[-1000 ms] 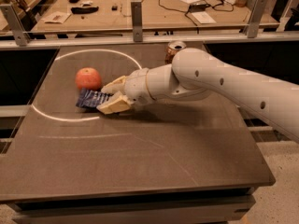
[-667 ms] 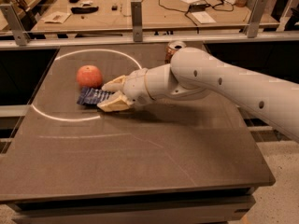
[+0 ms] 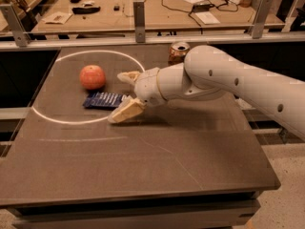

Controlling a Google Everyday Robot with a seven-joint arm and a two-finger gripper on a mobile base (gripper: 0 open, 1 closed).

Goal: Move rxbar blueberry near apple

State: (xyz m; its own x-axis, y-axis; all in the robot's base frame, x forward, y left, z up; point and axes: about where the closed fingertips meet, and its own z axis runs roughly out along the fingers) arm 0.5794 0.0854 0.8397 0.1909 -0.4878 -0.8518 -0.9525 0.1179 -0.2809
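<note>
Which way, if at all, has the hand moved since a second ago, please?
Yes: the hand drew back rightward, away from the apple, uncovering more of the rxbar blueberry.

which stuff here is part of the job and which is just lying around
Job:
- flat dark navy-blue foil snack-bar wrapper
- round red-orange apple, just behind the wrapper
- gripper, open, at the wrapper's end nearest the arm

Lying about:
- orange-brown drink can, behind the arm
- cluttered wooden bench at the back

I see a drink can [image 3: 179, 51] at the table's [image 3: 143, 175] far edge. The gripper [image 3: 127, 94] sits low over a white circle's [image 3: 97, 52] right side. A cluttered bench [image 3: 157, 13] stands behind.
</note>
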